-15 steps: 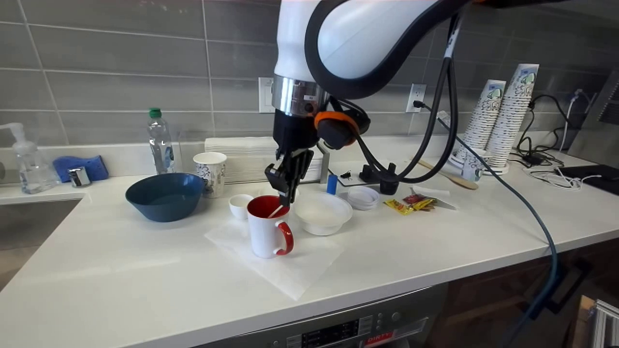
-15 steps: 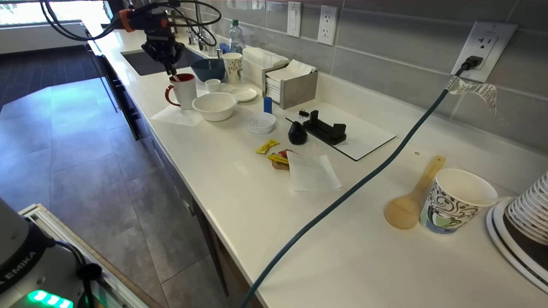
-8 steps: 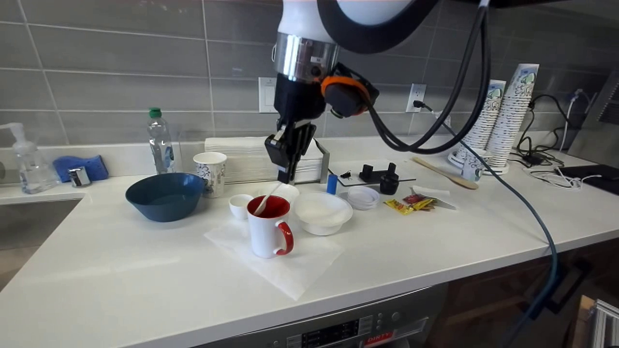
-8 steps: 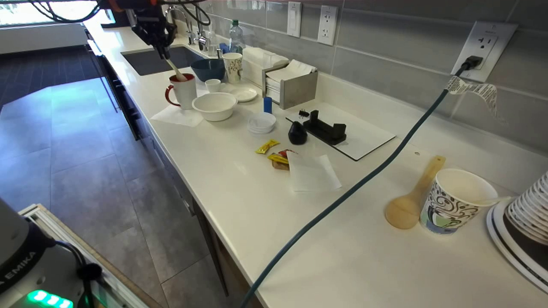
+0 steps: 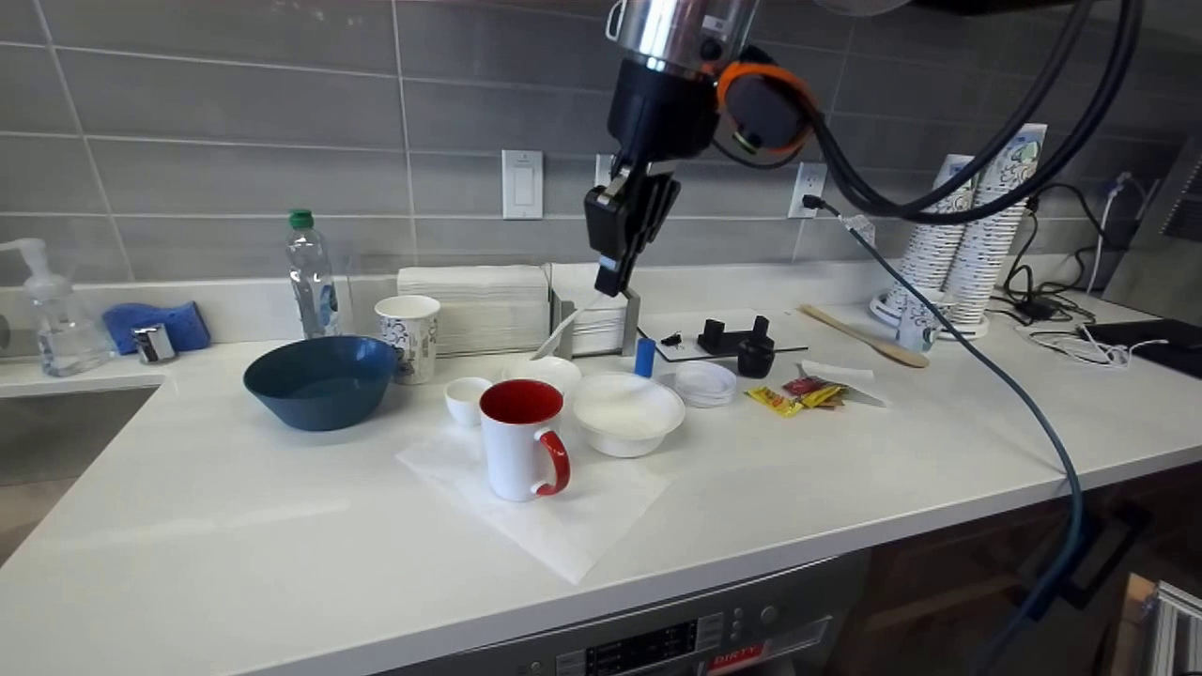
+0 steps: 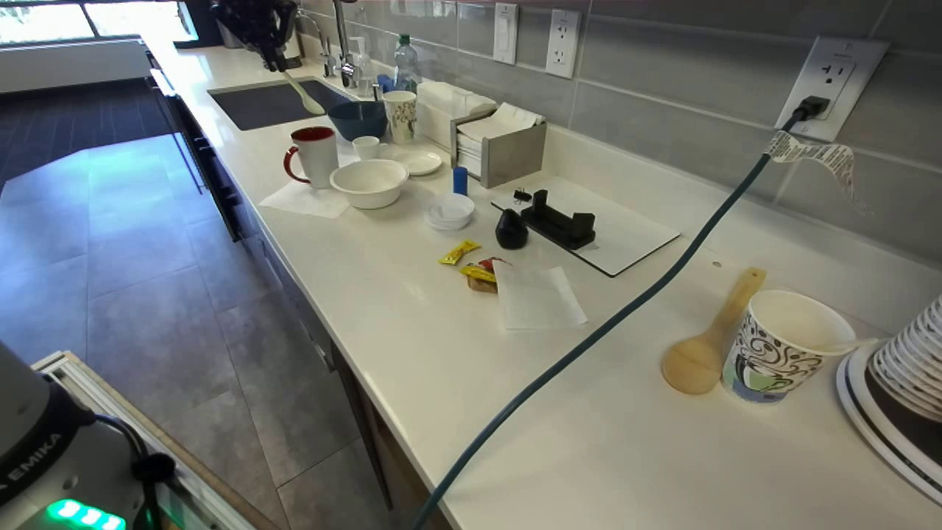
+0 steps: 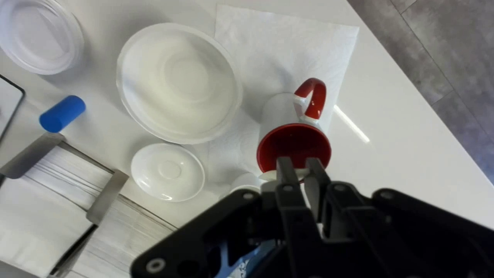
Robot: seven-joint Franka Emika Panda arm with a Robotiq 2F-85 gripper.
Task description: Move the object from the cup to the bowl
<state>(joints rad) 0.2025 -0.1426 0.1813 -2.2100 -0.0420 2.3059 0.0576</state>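
One white spoon [image 6: 302, 93], gripped by its handle in the claw [image 5: 612, 279], hangs tilted above the desk [image 5: 282, 535] in both exterior views, clear of the red-handled mug [image 5: 512, 460], which stands upright on a paper sheet [image 5: 582, 535] just beside the white bowl [image 5: 627, 444].

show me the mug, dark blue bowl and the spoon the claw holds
Mug [image 5: 513, 453]: in an exterior view, white outer wall
Dark blue bowl [image 5: 317, 409]: in an exterior view, outer wall
Spoon [image 6: 301, 91]: in an exterior view, its middle part
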